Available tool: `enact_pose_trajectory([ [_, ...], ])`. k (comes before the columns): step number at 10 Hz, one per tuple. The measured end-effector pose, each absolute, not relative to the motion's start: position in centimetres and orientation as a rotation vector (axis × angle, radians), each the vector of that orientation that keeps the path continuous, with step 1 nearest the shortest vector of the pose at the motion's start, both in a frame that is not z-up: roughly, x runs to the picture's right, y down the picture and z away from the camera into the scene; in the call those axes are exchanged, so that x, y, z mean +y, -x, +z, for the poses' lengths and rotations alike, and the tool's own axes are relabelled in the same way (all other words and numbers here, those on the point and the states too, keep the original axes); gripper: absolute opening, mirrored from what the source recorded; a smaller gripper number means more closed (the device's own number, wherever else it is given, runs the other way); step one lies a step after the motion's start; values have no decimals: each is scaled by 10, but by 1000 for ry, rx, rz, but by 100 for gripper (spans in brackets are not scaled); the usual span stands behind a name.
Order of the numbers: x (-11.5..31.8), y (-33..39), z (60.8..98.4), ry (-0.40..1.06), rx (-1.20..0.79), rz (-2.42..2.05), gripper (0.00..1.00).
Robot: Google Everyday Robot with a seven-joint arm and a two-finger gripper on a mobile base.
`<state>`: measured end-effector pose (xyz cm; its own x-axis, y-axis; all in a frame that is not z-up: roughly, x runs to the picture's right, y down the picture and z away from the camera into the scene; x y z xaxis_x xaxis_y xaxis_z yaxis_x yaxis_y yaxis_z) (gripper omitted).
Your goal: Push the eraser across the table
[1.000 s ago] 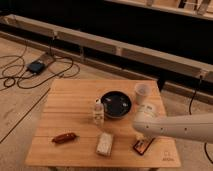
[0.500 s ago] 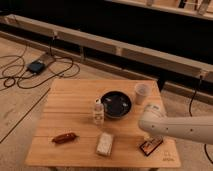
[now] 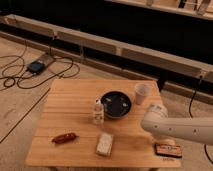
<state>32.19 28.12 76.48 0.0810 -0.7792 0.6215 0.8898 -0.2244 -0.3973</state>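
Observation:
The eraser (image 3: 167, 150), a small flat reddish-brown block with dark edges, lies near the front right corner of the light wooden plank table (image 3: 75, 105). My white arm (image 3: 180, 128) reaches in from the right, low over the table. My gripper (image 3: 161, 142) is mostly hidden under the arm's end, just above and to the left of the eraser, right at it. I cannot tell whether it touches the eraser.
A black bowl (image 3: 116, 104) sits mid-table with a paper cup (image 3: 142, 93) to its right and a small bottle (image 3: 98, 112) to its left. A pale beige sponge block (image 3: 104, 144) and a reddish-brown sausage-shaped thing (image 3: 64, 137) lie along the front. Cables and a box (image 3: 37, 66) lie on the floor at left.
The eraser has slid to the right, closer to the table's right edge. My arm has moved to the right with it.

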Motion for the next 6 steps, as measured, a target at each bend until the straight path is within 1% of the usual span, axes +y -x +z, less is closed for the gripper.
enact_pose_trajectory([
  [6, 279, -312, 763, 901, -164, -1568, 80],
])
